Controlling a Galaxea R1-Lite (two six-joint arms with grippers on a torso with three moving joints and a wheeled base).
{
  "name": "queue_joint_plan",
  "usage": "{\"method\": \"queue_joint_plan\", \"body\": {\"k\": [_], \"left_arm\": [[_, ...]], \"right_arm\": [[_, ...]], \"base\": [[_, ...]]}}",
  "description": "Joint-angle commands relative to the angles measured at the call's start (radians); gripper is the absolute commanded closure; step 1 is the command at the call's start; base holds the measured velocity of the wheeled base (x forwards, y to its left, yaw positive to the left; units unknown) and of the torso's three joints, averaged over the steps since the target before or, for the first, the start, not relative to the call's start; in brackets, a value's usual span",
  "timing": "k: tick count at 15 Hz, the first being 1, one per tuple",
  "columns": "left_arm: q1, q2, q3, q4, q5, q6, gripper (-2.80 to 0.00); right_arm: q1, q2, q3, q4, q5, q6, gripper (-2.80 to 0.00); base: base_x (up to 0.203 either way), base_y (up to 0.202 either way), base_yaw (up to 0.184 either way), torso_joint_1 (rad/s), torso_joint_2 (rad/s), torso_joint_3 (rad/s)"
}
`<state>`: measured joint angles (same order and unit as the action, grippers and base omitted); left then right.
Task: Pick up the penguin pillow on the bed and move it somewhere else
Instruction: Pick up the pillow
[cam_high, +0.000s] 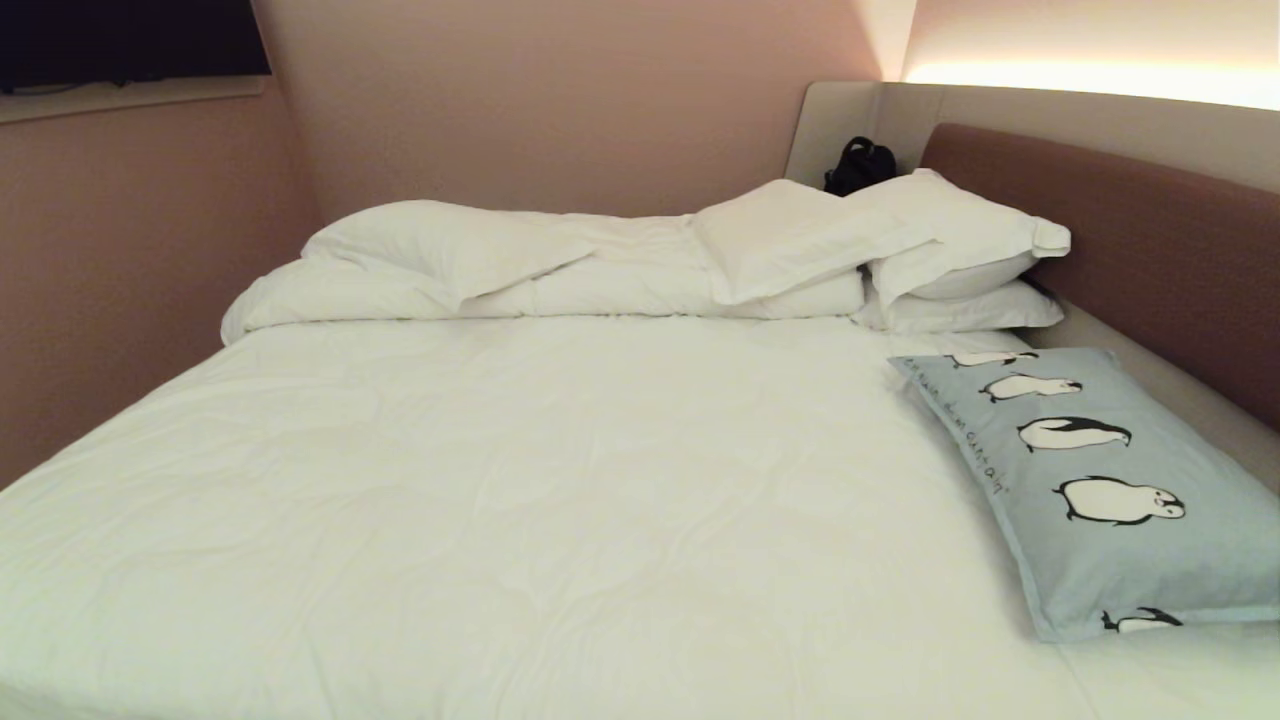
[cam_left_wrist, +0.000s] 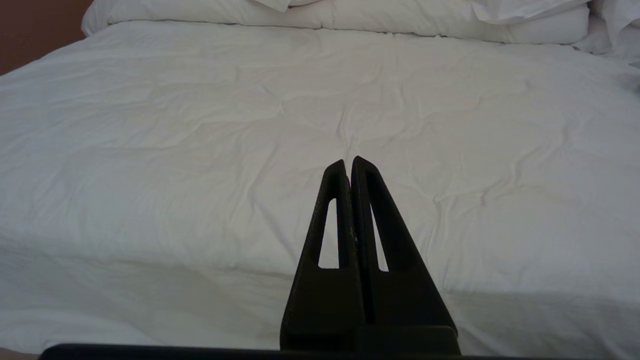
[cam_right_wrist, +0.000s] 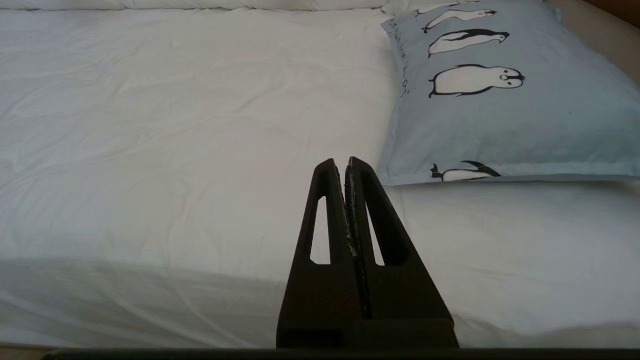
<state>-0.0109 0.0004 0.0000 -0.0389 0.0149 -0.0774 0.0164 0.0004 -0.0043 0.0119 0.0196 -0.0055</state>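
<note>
The penguin pillow (cam_high: 1110, 480) lies at the bed's (cam_high: 520, 500) right side, beside the brown headboard (cam_high: 1150, 230); white pillows (cam_high: 900, 250) stacked beyond it; my right claw (cam_right_wrist: 346, 162) and left claw (cam_left_wrist: 349, 162) both pressed together, holding nothing.

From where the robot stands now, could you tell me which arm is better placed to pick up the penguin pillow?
Probably the right. The penguin pillow lies on the bed's right side, and the shut right gripper faces its near corner. The shut left gripper sees mostly bare sheet.
</note>
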Motion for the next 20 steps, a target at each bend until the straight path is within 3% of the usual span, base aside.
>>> {"method": "queue_joint_plan", "body": {"k": [1,20], "left_arm": [[0.000,0.000,0.000,-0.001,0.000,-0.001,0.00],[0.000,0.000,0.000,-0.001,0.000,-0.001,0.00]], "right_arm": [[0.000,0.000,0.000,0.000,0.000,-0.001,0.00],[0.000,0.000,0.001,-0.001,0.000,-0.001,0.00]], "base": [[0.000,0.000,0.000,0.000,0.00,0.000],[0.000,0.000,0.000,0.000,0.00,0.000]]}}
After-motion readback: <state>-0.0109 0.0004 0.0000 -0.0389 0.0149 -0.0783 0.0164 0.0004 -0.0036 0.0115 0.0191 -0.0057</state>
